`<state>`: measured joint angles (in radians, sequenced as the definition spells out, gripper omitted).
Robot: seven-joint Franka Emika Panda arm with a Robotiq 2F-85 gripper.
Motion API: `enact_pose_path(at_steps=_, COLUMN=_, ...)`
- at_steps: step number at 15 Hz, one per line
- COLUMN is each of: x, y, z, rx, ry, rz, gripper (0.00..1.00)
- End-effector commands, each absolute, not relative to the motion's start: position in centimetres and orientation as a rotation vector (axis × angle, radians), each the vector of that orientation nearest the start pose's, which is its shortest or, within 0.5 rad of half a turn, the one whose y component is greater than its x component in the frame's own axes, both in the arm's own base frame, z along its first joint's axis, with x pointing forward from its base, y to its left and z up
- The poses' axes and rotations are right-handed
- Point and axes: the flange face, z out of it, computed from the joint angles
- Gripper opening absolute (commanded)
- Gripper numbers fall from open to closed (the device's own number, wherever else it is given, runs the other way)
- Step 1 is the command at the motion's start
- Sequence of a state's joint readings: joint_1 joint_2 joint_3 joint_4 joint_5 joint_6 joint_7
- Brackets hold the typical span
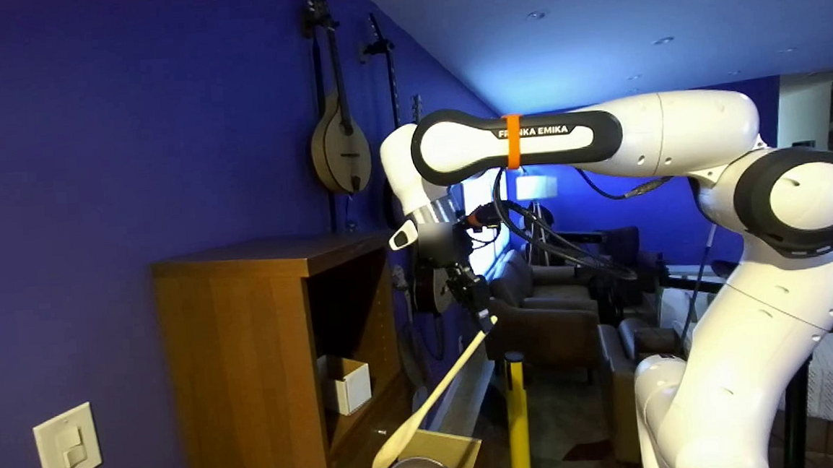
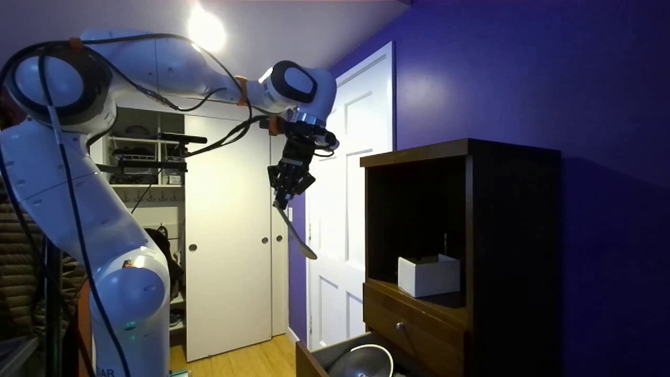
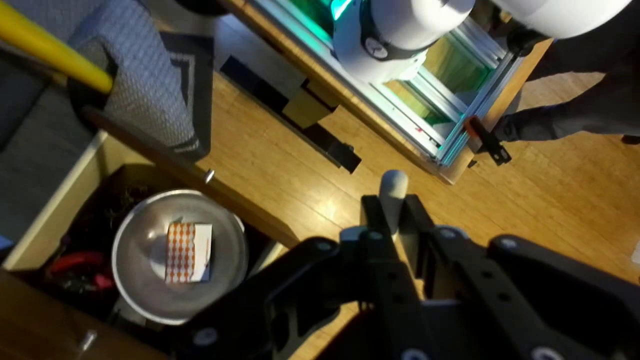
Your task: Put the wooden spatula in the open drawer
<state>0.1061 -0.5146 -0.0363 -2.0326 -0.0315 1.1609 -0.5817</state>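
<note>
My gripper (image 1: 488, 322) is shut on the handle end of the pale wooden spatula (image 1: 437, 395). The spatula slants down from the fingertips, blade lowest, in both exterior views (image 2: 294, 234). In the wrist view only the rounded handle end (image 3: 393, 187) shows between the fingertips (image 3: 392, 212); the blade is hidden there. The open drawer (image 1: 458, 448) is low in front of the cabinet, its pale wall also visible in the wrist view (image 3: 55, 205). In an exterior view its dark front (image 2: 308, 361) shows at the bottom edge. The spatula is in the air above drawer level.
A metal bowl (image 3: 180, 295) with a patterned packet sits in the drawer, beside dark and red items. The brown cabinet (image 1: 244, 375) holds a white box (image 2: 429, 277) in its compartment. A closed drawer with a knob (image 2: 400, 325) lies below it. A yellow post (image 1: 518, 423) stands nearby.
</note>
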Motion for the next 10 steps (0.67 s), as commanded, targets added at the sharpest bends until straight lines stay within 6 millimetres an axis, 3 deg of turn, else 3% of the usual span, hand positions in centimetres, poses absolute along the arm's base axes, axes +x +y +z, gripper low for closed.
enact_pose_path(at_steps=1, x=30.9, y=0.4, z=61.4, rx=-2.944, ry=-0.742, rz=0.732, gripper=0.03)
enact_pose_path(at_steps=2, x=30.8, y=0.2, z=61.8, rx=-2.963, ry=-0.640, rz=0.732, gripper=0.03)
enact_pose_path(at_steps=3, x=32.3, y=0.8, z=61.4, rx=-2.911, ry=-0.773, rz=0.703, gripper=0.03)
enact_pose_path(at_steps=4, x=32.1, y=0.7, z=61.5, rx=-2.915, ry=-0.754, rz=0.708, gripper=0.13)
enact_pose_path(at_steps=6, x=32.2, y=0.8, z=61.4, rx=-2.913, ry=-0.759, rz=0.710, gripper=0.13)
enact_pose_path(at_steps=7, x=32.9, y=0.7, z=60.8, rx=-2.916, ry=-0.743, rz=0.754, gripper=0.03)
enact_pose_path(at_steps=10, x=32.4, y=-0.8, z=58.0, rx=-2.896, ry=-0.551, rz=0.932, gripper=0.03)
